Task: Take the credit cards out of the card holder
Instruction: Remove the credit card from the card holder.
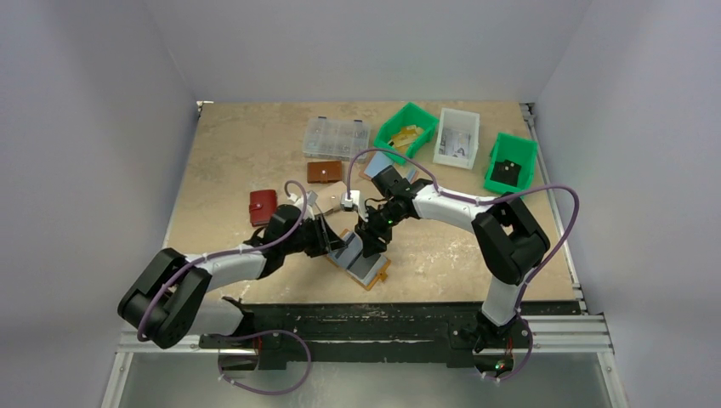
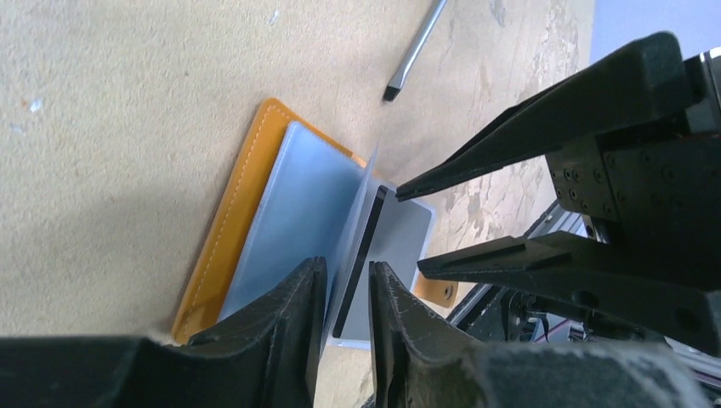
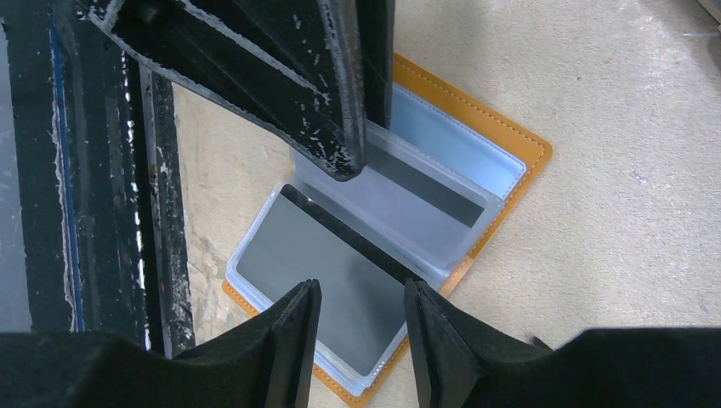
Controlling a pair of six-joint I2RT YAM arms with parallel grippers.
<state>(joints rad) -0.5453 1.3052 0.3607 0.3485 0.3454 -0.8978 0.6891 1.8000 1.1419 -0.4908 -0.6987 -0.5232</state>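
Meanwhile, at the front edge of the table, the left pincer is closing on a clear leaf of the open card holder that stands upright, baring a grey credit card lying in its pocket. The right pincer is hanging open astride that card. Likely risk: its fingers catching sleeve plastic too, dragging the whole holder along.

Card holder open, left jaws closing on sleeve

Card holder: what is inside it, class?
Clear sleeves holding a grey card and a dark-striped card. The left gripper covers part of one sleeve; any cards beneath cannot be seen.
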